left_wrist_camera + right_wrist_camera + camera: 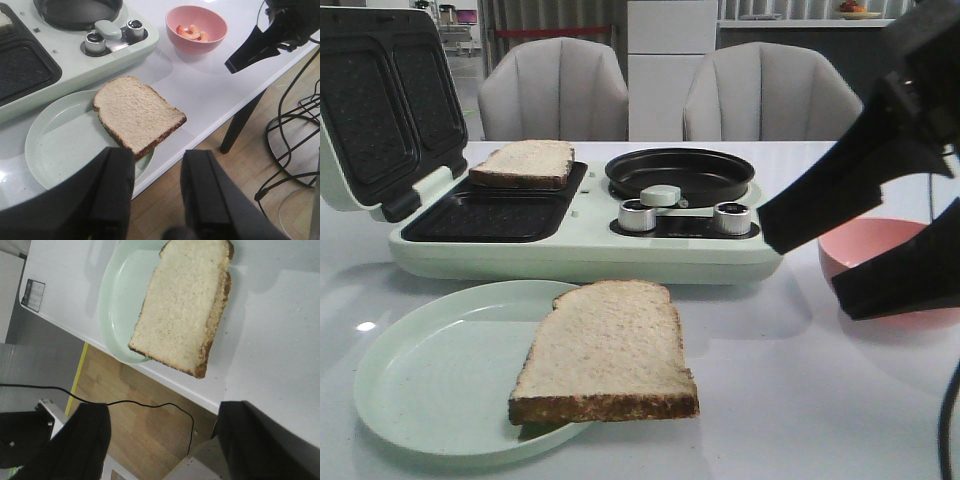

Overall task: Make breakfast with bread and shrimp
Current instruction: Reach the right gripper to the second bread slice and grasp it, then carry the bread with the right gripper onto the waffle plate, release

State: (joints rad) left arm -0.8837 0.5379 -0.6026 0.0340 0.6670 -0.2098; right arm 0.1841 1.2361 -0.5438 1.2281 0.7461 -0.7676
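Front view shows one bread slice (606, 352) half on the plate (420, 380), hanging off its edge. Another slice (525, 163) sits in the toaster (580, 250). Shrimp (194, 33) wait in the bowl (196, 27) beyond the plate. The right gripper is wide open, the left (157, 185) only partly open, and both hold nothing. I would grab the plate slice by its hanging edge, gently.

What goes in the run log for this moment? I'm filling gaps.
left gripper: part open, empty | right gripper: open, empty | bread: one on sandwich maker | bread: one overhanging plate | shrimp: in bowl
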